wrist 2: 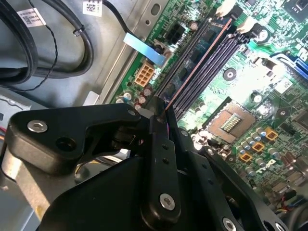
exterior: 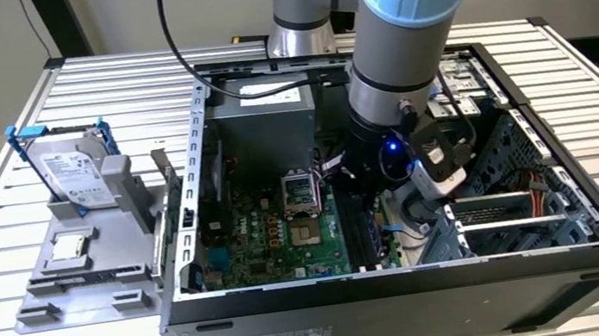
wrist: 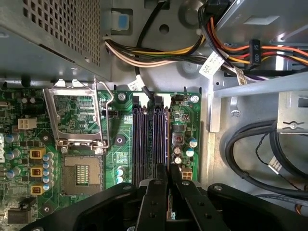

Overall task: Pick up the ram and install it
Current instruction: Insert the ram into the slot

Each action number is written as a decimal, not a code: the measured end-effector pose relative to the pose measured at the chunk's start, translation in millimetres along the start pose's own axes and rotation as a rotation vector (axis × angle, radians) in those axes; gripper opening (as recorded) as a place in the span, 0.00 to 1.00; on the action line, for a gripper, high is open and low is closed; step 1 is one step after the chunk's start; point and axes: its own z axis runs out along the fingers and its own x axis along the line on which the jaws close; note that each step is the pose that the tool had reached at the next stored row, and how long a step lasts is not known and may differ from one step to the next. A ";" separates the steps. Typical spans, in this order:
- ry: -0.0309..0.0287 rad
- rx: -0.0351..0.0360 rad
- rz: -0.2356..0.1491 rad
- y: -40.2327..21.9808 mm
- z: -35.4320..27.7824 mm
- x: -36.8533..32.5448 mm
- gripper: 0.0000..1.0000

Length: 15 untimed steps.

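The ram stands on edge in the outermost of the black slots on the green motherboard. In the second wrist view it shows as a thin line running away from my fingertips. My gripper is down inside the open computer case, with its two black fingers pressed close on the near end of the ram. In the second wrist view the gripper is shut on that same thin edge. In the exterior view the arm's wrist hangs over the slots and hides the fingers.
An open processor socket lies beside the slots. The grey power supply, coloured wire bundles and thick black cables crowd the case. Outside, a grey tray holds a hard drive in a blue bracket and a square processor chip.
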 end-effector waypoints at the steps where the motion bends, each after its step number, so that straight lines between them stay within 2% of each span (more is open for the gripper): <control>1: 0.0000 0.0000 0.000 0.0 0.0 0.2 0.00; 5: -0.0007 0.0005 0.010 0.0 0.3 1.9 0.00; 10: -0.0007 0.0006 0.010 -0.2 4.6 2.0 0.00; 15: -0.0004 0.0004 0.010 -0.1 4.8 2.0 0.00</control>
